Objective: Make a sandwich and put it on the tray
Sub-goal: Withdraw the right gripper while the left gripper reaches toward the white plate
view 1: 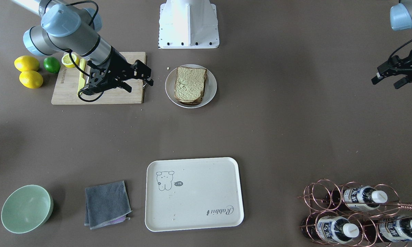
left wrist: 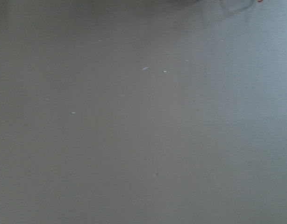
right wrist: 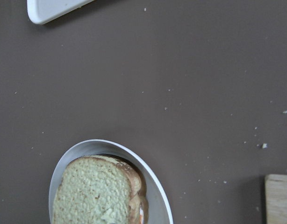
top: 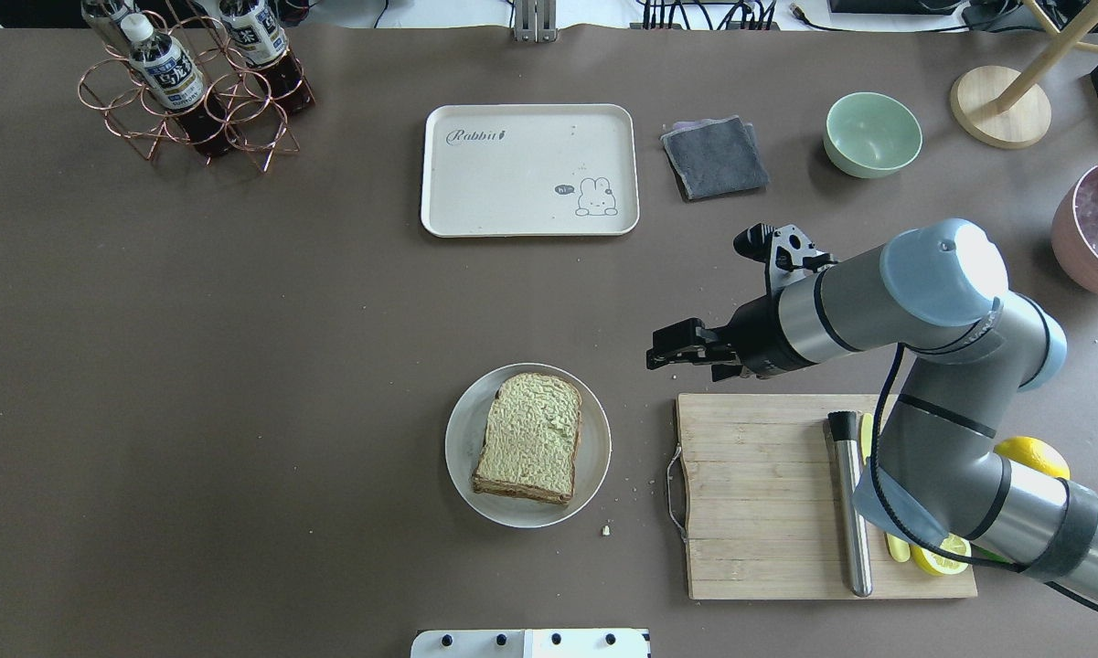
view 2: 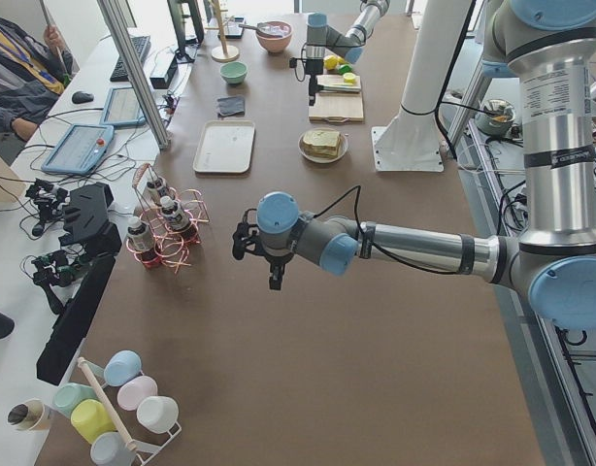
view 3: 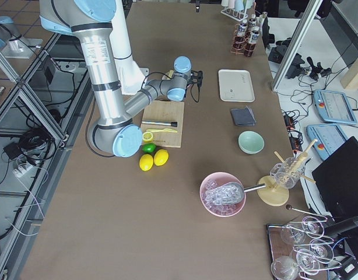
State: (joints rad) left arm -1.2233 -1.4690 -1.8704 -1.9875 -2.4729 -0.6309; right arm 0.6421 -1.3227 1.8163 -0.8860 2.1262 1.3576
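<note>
Half done: brown-crusted bread sandwich (top: 530,437) sitting on round white plate (top: 462,448) | cream plastic tray (top: 512,183), 12 o'clock, waiting | right end effector (view 1: 149,77) hovering empty, parted

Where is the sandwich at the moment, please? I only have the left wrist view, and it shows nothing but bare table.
Observer: The sandwich sits stacked on a round white plate, left of the cutting board in the overhead view.
Operator: Is anything on the tray?
Observer: No, the tray is bare, across the table from the plate.
Operator: And the right gripper?
Observer: The right gripper hovers by the cutting board's edge nearest the plate.
</note>
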